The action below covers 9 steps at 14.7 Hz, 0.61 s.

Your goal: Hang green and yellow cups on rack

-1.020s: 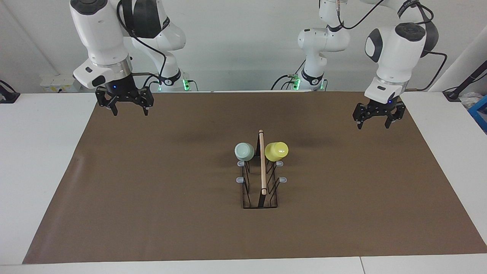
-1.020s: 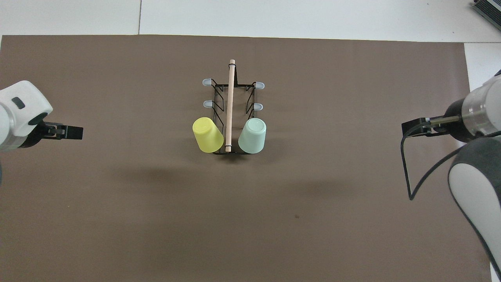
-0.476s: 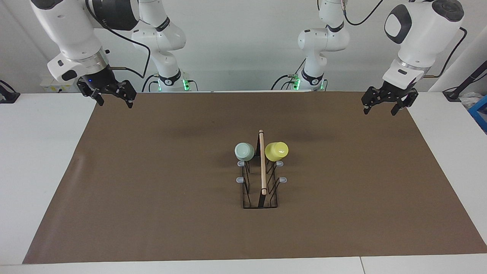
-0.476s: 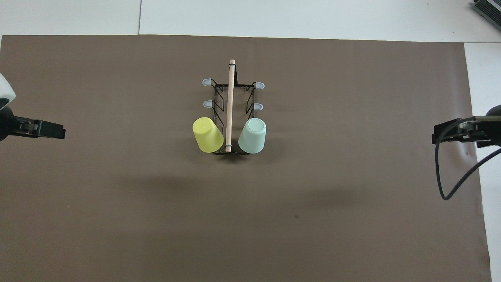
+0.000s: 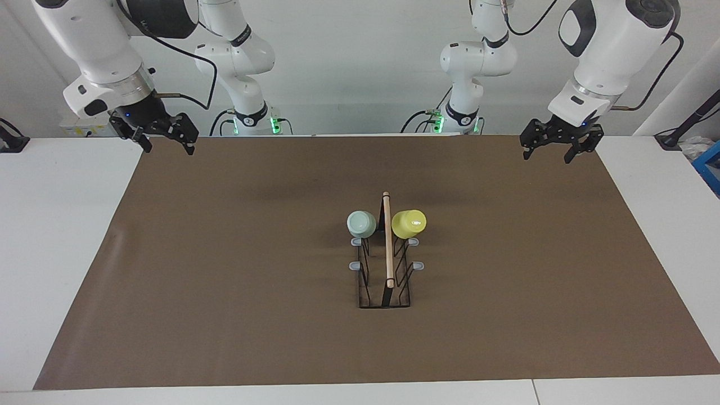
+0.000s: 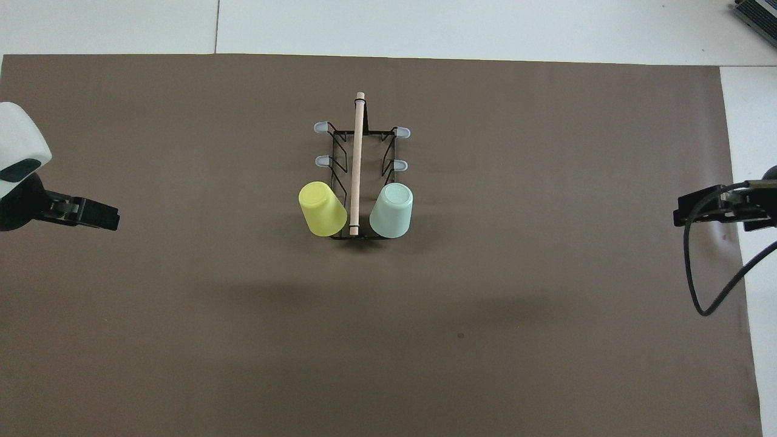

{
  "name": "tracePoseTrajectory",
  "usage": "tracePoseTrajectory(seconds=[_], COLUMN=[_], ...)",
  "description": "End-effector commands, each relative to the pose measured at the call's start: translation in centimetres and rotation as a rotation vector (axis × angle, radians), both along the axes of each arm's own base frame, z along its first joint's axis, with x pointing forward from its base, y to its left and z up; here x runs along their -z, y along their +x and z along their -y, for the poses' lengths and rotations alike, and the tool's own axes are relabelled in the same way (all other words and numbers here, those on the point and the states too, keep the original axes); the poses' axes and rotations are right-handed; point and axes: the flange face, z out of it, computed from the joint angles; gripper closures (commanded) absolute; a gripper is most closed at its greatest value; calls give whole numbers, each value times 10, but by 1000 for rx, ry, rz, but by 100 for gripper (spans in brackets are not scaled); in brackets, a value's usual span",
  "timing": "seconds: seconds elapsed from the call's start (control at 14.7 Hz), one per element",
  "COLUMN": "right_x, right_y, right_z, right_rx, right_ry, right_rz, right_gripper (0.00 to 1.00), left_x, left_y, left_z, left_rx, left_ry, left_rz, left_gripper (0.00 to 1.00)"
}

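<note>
Both arms have pulled up and away to the table's ends: left gripper (image 5: 554, 150) and right gripper (image 5: 164, 139), jaws spread, empty. Green cup (image 5: 361, 224) and yellow cup (image 5: 409, 224) sit upturned on the rack (image 5: 386, 281) pegs nearest the robots. Looks finished!

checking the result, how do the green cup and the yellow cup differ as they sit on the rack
The green cup is pale mint; the yellow cup is bright yellow. On the rack, the green cup hangs beside the wooden rod toward the right arm's end of the table, the yellow cup toward the left arm's end. Each tilts outward, away from the other. Both are like-sized, handleless, upturned on the pegs nearest the robots, and untouched by either tool.
</note>
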Motion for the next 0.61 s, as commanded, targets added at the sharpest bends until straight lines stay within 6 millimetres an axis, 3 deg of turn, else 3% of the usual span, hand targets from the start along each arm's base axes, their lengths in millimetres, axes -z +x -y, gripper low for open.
tracePoseTrajectory(seconds=[0.0,0.27,0.54], right_x=[-2,0,1], right_y=[-6,-6,-8], right_z=[-15,-10,-4], right_rx=[-43,-45,-36], right_ry=[11,25,14], right_rz=[-16,-14,-24], right_gripper=[0,0,0], left_x=[-9,-24,-23], left_y=[-5,2,1], left_z=[-8,-10,-4], left_rx=[-13,-19,-12], left_ry=[-13,-14,-8], left_rz=[0,24,23], left_gripper=[0,0,0])
